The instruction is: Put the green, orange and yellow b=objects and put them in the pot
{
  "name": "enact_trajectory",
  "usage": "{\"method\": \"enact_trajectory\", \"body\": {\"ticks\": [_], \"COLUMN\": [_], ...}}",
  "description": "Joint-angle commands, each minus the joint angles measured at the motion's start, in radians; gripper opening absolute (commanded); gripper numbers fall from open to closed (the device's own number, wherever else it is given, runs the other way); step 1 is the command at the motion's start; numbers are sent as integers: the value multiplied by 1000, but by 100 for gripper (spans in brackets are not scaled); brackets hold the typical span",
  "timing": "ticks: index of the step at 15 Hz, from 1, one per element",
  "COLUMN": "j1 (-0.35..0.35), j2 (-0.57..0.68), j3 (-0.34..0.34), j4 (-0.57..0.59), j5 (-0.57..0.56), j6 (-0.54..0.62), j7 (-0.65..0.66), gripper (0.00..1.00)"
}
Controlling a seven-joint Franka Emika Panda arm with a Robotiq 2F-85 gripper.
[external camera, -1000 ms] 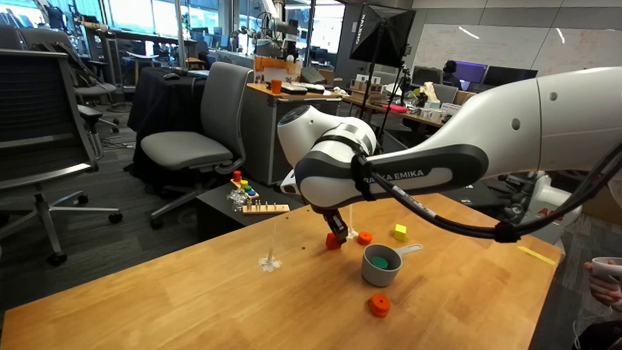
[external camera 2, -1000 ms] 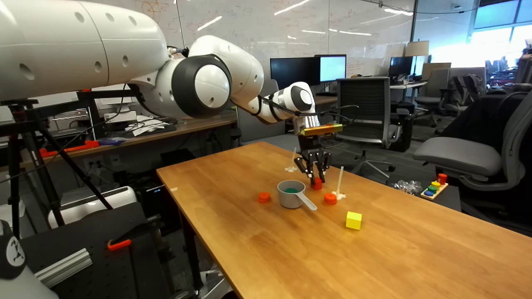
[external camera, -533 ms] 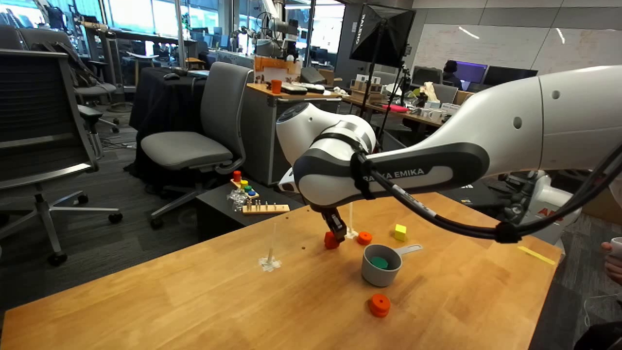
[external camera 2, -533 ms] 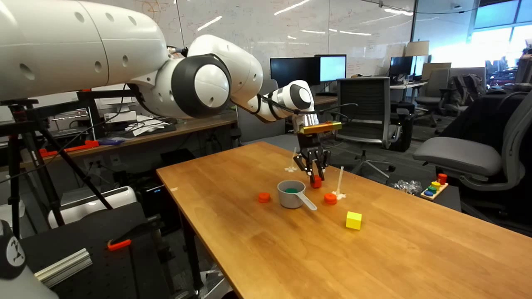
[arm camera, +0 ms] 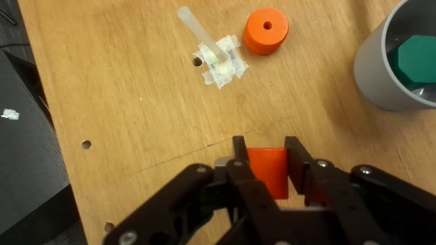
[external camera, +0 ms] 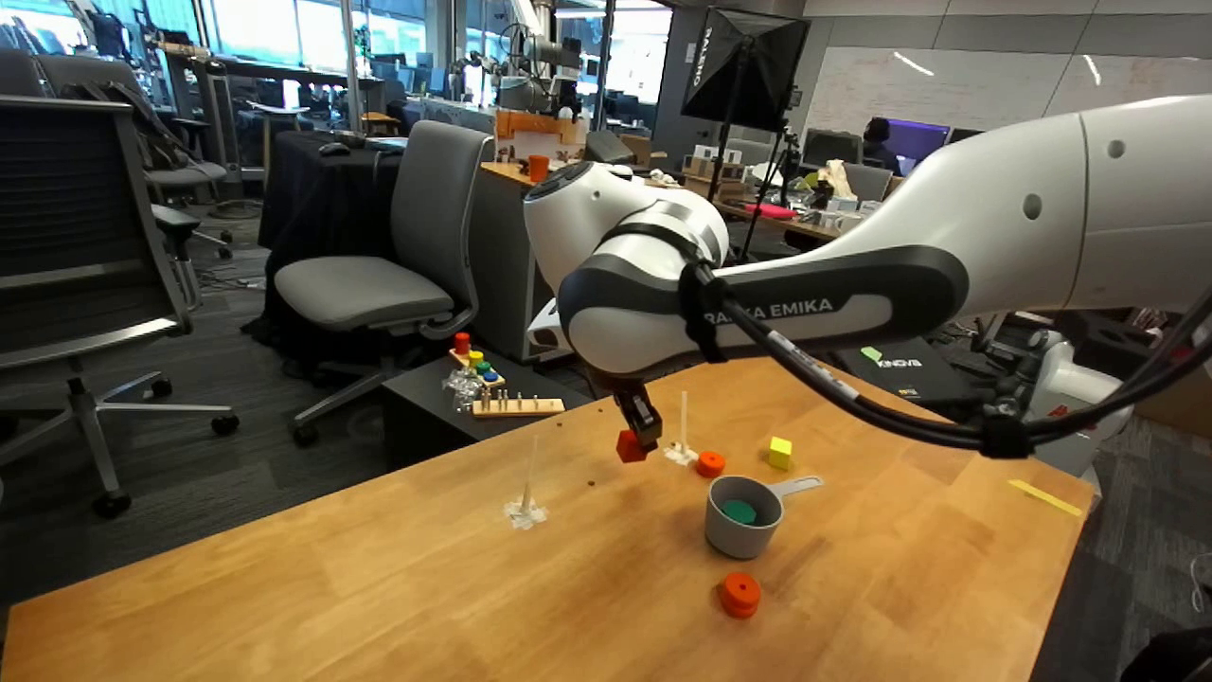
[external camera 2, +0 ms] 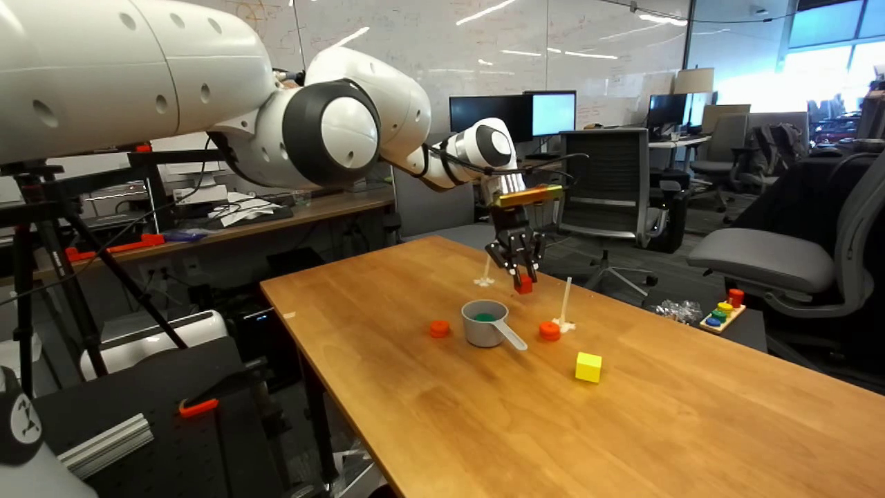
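Wrist view: the gripper is closed on a red block; a grey pot at two o'clock holds a green piece. In an exterior view, a yellow cube sits at the pot's one o'clock, an orange piece at six.

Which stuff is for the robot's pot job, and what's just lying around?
For the job: gray pot, green block inside it, yellow cube, two orange round pieces, reddish cube in the gripper.

Just around: taped sticks, yellow strip, wooden peg board.
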Motion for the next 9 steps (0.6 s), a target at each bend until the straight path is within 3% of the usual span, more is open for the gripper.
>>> {"method": "enact_trajectory", "body": {"ticks": [1,9], "j1": [26,25], "j2": [-47,-36], "j3": [-31,-37], "j4": [-36,-20], "j5": [-7,-9], "j6": [-43,-103], "j7": [37,28], "gripper": [22,17]}}
